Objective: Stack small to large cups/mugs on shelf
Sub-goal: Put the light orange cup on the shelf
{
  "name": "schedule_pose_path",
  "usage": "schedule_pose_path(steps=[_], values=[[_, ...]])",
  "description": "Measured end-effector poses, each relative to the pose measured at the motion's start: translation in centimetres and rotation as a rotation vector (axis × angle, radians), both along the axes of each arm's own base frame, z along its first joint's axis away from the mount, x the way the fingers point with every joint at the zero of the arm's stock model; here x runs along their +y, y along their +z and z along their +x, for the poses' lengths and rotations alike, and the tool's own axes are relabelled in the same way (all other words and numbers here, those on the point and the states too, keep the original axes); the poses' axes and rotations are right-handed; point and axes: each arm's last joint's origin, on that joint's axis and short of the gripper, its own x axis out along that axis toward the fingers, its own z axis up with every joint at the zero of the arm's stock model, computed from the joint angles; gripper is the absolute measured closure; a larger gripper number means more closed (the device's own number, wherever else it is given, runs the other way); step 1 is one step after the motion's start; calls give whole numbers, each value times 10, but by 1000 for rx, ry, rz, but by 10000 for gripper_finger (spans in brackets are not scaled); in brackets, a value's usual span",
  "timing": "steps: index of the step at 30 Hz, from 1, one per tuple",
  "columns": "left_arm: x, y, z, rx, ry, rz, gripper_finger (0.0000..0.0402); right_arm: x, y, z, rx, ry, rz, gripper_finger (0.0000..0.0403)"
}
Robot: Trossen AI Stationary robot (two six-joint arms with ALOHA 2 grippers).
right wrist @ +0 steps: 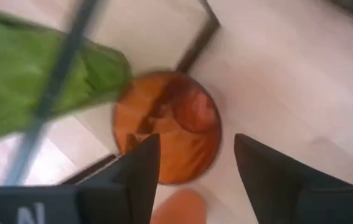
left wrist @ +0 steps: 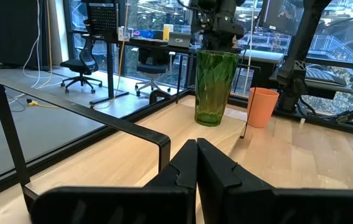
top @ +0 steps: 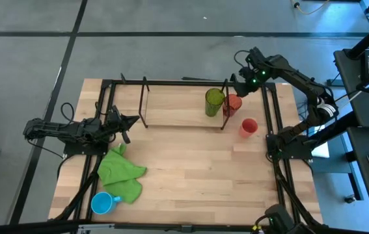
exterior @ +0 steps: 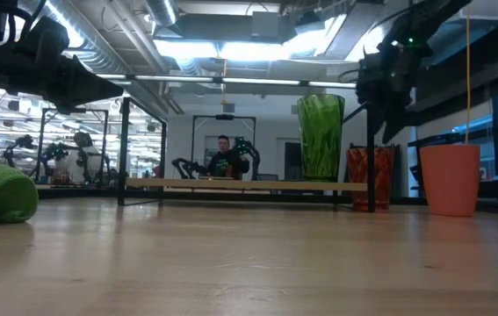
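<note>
The right end effector (right wrist: 192,171), fingers spread and empty, is held above the red-orange translucent tumbler (top: 232,103) beside the tall green translucent tumbler (top: 214,101) at the black rod shelf's (top: 144,104) end, positioned for grasping; the left end effector (left wrist: 196,177) rests clenched.

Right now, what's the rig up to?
Cup-stacking on the shelf, partway through. The right claw hangs open above the red-orange tumbler at the shelf's right end, holding nothing. The green tumbler stands upright on the shelf beside it. The small red cup is on the table right of the shelf, and the blue mug sits at the near left corner by the green cloth. The left claw waits shut at the shelf's left end.
</note>
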Motion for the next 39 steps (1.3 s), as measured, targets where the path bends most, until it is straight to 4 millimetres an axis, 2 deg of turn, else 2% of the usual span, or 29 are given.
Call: schedule_pose_path(steps=[5, 17, 23, 27, 33, 39], values=[[0, 0, 0, 0, 0, 0, 401, 3, -15, -10, 14, -12, 21, 207], [0, 0, 0, 0, 0, 0, 401, 9, -45, -10, 27, -18, 39, 208], [0, 0, 0, 0, 0, 0, 401, 8, -54, -10, 11, -64, 26, 213], [0, 0, 0, 0, 0, 0, 401, 6, -53, -8, -3, -74, 7, 255], [0, 0, 0, 0, 0, 0, 401, 1, -46, -8, 14, -81, -42, 378], [0, 0, 0, 0, 0, 0, 401, -7, -30, -13, 43, -100, -69, 387]])
